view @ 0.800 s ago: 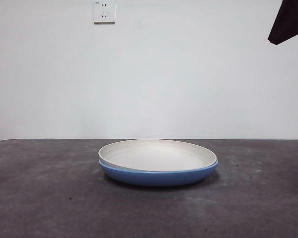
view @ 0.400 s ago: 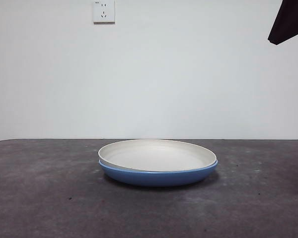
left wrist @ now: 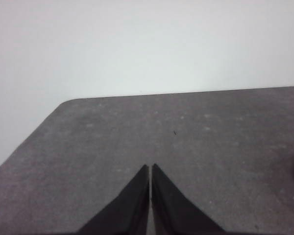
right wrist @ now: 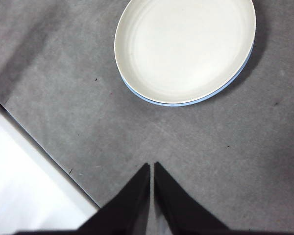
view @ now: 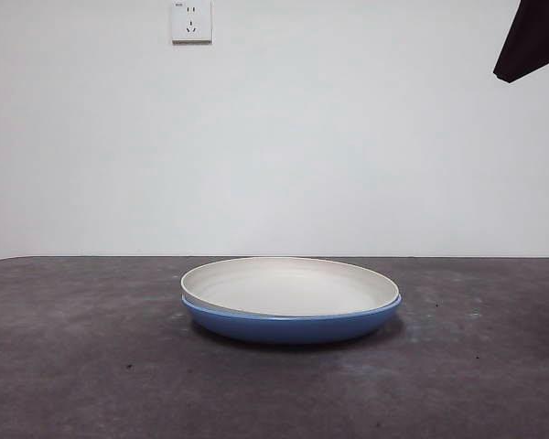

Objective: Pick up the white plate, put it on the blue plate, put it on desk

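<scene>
**White plate nested in the blue plate, both grippers clear**

Working left to right: your left gripper (left wrist: pixel 150 169) is lowering over a bare stretch of the surface (view: pixel 73 347), its jaws pressed together with nothing between them, and neither plate shows in its view. At the centre, the white plate (view: pixel 291 285) sits inside the blue plate (view: pixel 293 325), which rests on the surface. The white rim rides slightly higher on its left side, so it looks a touch off-centre in the blue one. Your right gripper (right wrist: pixel 152 169) hangs high above and well apart from the stack, jaws together and empty; in the front view an arm shows only as a dark tip at the upper right corner.

My judgement on the risks: if you go back for the white plate, the two rims lie so close that a jaw could catch the blue rim as well and drag or lift both plates together. The shallow matte rim gives little to pinch, so a tilted grip could let it slip and clatter down.

Against the earlier front views, nothing in that view has moved: the plates lie the same, and the dark tip sits in the same corner.
</scene>
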You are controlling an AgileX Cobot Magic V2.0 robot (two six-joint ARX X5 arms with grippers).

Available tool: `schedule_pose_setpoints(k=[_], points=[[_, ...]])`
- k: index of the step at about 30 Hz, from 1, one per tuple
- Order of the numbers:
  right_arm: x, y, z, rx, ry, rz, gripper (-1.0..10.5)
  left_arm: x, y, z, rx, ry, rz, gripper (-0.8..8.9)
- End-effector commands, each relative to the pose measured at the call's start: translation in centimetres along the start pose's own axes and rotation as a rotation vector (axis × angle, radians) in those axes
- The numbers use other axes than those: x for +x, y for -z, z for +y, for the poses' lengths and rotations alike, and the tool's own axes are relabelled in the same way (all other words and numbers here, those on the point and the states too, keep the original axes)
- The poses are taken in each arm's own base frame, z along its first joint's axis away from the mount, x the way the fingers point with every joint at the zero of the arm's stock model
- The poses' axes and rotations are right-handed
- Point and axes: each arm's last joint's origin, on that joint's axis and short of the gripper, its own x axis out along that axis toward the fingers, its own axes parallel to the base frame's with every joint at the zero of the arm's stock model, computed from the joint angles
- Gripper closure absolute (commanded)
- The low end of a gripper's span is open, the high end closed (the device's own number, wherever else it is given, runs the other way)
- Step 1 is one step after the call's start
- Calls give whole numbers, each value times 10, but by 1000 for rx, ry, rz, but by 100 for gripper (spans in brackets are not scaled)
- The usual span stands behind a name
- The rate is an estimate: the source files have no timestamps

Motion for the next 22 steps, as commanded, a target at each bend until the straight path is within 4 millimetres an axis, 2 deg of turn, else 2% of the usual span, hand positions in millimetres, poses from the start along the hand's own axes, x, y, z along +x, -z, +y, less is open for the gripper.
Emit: schedule_pose_setpoints(k=[1,16,22], points=[[-2,-4,2,-23,-7,-14,939,1,7,0,-3,-3,3,803],[-2,-4,2,-23,-7,-14,939,3,35,-2,-16,5,159,803],[-2,-4,2,-23,-7,-14,939,2,35,-2,-39,4,167,803]])
